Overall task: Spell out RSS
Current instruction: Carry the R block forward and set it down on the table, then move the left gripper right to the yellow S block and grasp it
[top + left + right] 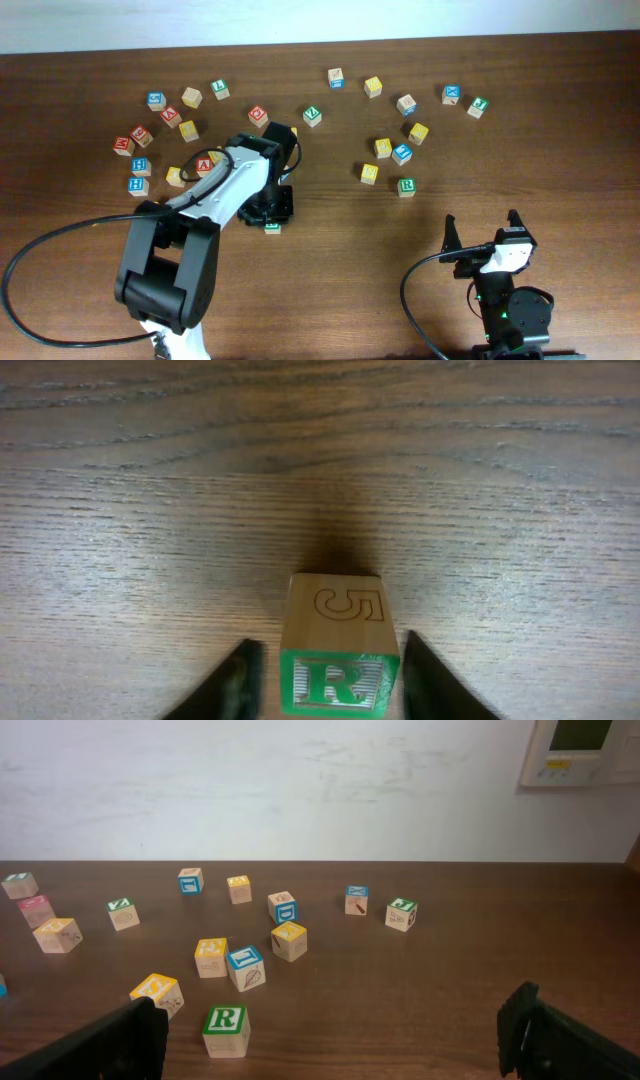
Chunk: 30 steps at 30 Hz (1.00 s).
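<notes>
A wooden cube with a green-bordered R face (337,682) rests on the table between the fingers of my left gripper (328,650). A thin gap shows on each side, so the jaws stand open around it and do not grip it. From overhead only a green edge of this cube (272,228) shows below the left gripper (271,212). A second green R cube (406,186) lies right of centre, with a yellow-faced cube (370,173) beside it and another (383,147) just behind. My right gripper (482,232) hangs open and empty at the front right, with the R cube (226,1030) ahead of it.
Several other letter cubes lie scattered: a cluster with red and blue faces at the back left (160,120), more along the back (336,77) and back right (452,94). The left arm (190,230) stretches from the front left to the middle. A black cable (60,240) loops beside it.
</notes>
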Motion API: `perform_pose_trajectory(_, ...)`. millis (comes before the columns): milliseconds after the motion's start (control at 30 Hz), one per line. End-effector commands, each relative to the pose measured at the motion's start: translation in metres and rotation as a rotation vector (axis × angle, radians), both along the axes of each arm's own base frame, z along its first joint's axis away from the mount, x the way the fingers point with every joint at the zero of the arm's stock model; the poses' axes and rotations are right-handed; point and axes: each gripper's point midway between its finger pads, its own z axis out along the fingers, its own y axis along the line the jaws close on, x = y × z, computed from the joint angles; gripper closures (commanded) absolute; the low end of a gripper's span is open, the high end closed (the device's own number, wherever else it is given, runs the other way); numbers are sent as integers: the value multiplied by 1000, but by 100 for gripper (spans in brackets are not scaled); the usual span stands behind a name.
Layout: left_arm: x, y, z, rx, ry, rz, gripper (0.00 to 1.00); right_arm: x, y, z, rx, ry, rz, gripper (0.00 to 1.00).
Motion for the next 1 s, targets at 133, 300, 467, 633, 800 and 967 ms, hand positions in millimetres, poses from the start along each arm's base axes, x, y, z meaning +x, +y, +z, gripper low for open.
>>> perform_pose_trajectory(133,5,1,1,9,-14,3,50,0,-3,-3,6,8,-16,2)
perform_pose_trajectory(300,29,-9,48,-15,-60,-22,34,0,-3,-3,6,8,-17,2)
perform_pose_trajectory(467,73,-15,115,-71,-211,0,1,0,-3,-3,6,8,-17,2)
perform_pose_trajectory(633,92,-37,126,-255,-257,-6,1,0,-3,-3,6,8,-17,2)
perform_pose_trajectory(800,89,-109,134,-389,-332,-248,0,0,-3,-3,6,8,-16,1)
perform_pose_trajectory(967,88,-159,97,-215,-418,-391,2,0,-3,-3,6,8,-17,2)
